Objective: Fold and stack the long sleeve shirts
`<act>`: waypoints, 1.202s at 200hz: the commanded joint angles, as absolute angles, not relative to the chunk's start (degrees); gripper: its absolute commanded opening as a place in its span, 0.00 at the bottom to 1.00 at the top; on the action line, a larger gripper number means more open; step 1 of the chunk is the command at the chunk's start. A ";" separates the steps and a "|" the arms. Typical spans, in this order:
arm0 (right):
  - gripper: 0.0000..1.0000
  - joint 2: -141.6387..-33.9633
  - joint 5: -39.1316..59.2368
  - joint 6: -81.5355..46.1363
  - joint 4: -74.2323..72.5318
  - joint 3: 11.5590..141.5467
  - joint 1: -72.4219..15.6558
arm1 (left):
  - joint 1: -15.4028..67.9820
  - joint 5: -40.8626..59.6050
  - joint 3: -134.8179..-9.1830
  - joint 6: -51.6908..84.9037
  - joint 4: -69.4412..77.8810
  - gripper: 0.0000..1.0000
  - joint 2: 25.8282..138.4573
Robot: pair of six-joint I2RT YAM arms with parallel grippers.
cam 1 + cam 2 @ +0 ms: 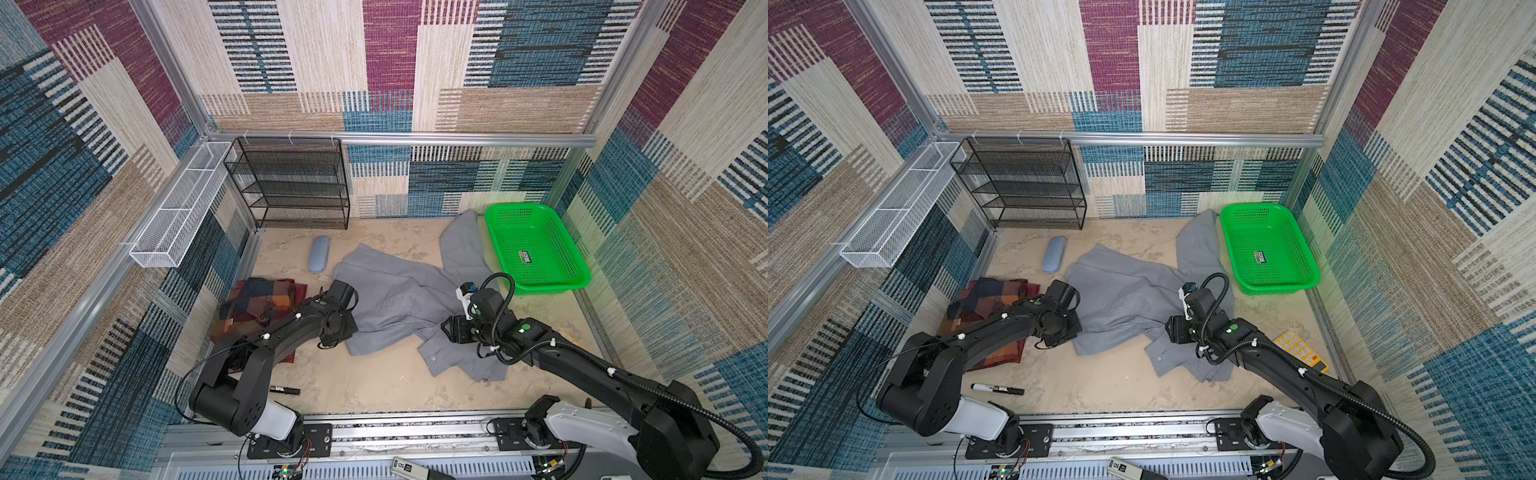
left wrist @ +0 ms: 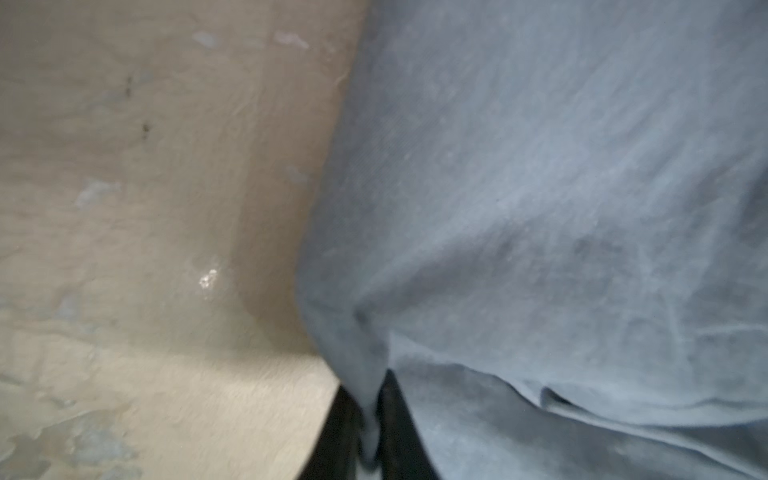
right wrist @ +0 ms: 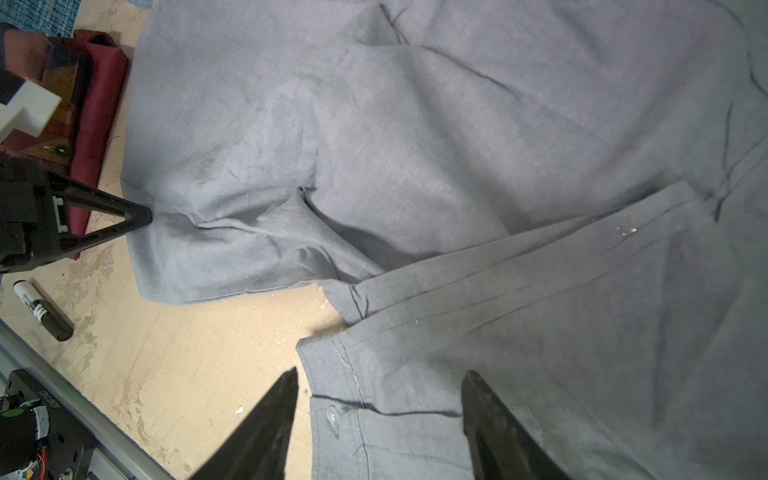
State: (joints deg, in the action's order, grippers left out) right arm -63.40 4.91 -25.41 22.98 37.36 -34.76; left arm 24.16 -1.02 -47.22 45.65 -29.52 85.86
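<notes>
The grey long sleeve shirt (image 1: 399,291) (image 1: 1125,291) lies rumpled and spread across the middle of the table. My left gripper (image 1: 347,332) (image 2: 370,424) is shut on a pinch of its left edge (image 2: 540,208); in the right wrist view the left gripper (image 3: 147,218) has its tip at that edge. My right gripper (image 1: 445,328) (image 3: 378,374) stands open just over the shirt's buttoned hem corner (image 3: 415,145), with nothing between its fingers. The plaid shirt (image 1: 257,299) (image 1: 988,295) (image 3: 95,104) lies folded at the left, partly under the left arm.
A green basket (image 1: 540,286) stands at the back right, touching a grey sleeve. A black wire shelf (image 1: 291,183) and a white wire tray (image 1: 178,216) line the back left. A blue-grey case (image 1: 318,253), a black marker (image 1: 996,388) and a yellow pad (image 1: 1300,349) lie on the table.
</notes>
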 commanded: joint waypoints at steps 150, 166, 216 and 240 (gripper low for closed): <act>0.66 -68.87 -3.88 -28.44 27.74 39.52 -47.94 | 25.09 0.16 -69.42 25.30 -68.83 0.50 80.77; 0.67 -69.52 -3.33 -31.47 28.05 39.35 -51.33 | 25.12 0.77 -67.73 25.94 -65.94 0.51 81.00; 0.68 -75.75 -9.65 -33.88 29.83 40.33 -59.38 | 25.08 2.64 -65.86 26.15 -58.74 0.50 85.36; 0.63 -79.90 -11.07 -34.19 29.50 40.89 -61.06 | 24.96 1.25 -64.97 25.67 -56.39 0.50 86.13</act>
